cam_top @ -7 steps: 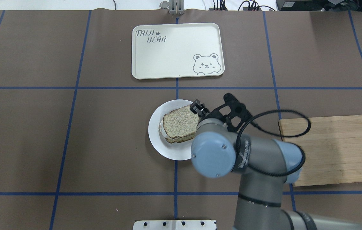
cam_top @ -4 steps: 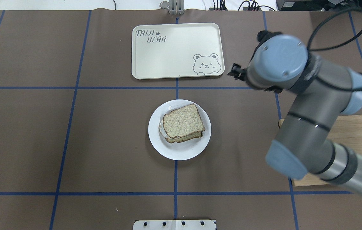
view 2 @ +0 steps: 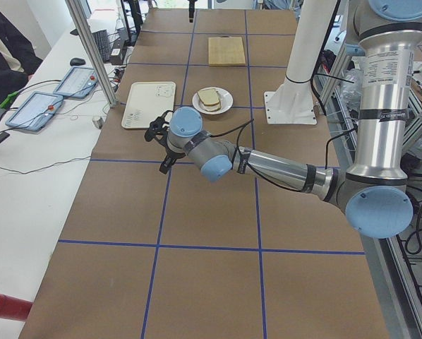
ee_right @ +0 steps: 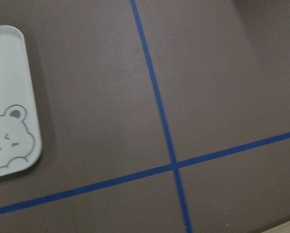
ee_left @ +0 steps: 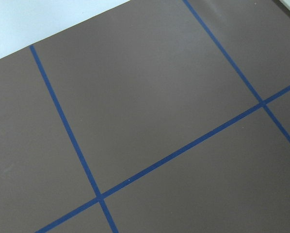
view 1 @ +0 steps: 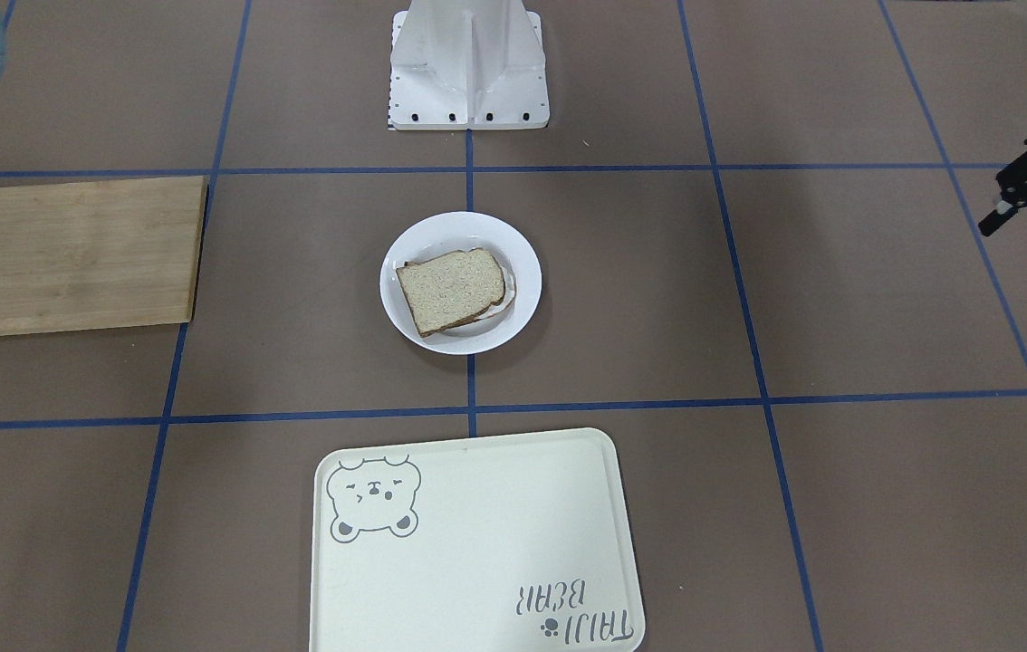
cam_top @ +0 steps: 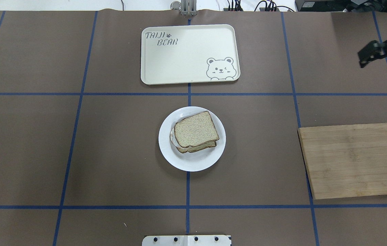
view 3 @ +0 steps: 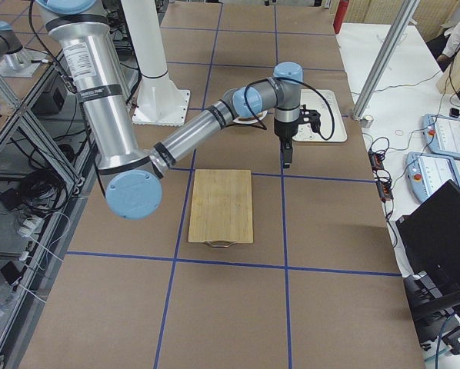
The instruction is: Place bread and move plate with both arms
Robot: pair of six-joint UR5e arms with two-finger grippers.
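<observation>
Pale, brown-crusted bread slice (cam_top: 196,129) lies stacked on the round white plate (cam_top: 184,161) at mid-table. Left gripper (view 1: 1023,246) and right gripper (cam_top: 380,58) hang spread wide, far off; best to grip opposite rims together, level.

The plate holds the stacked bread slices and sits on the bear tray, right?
Not quite. The plate does hold the stacked bread, but it sits on the brown table, apart from the bear tray, not on it. The overhead exterior view shows the gap between them.
</observation>
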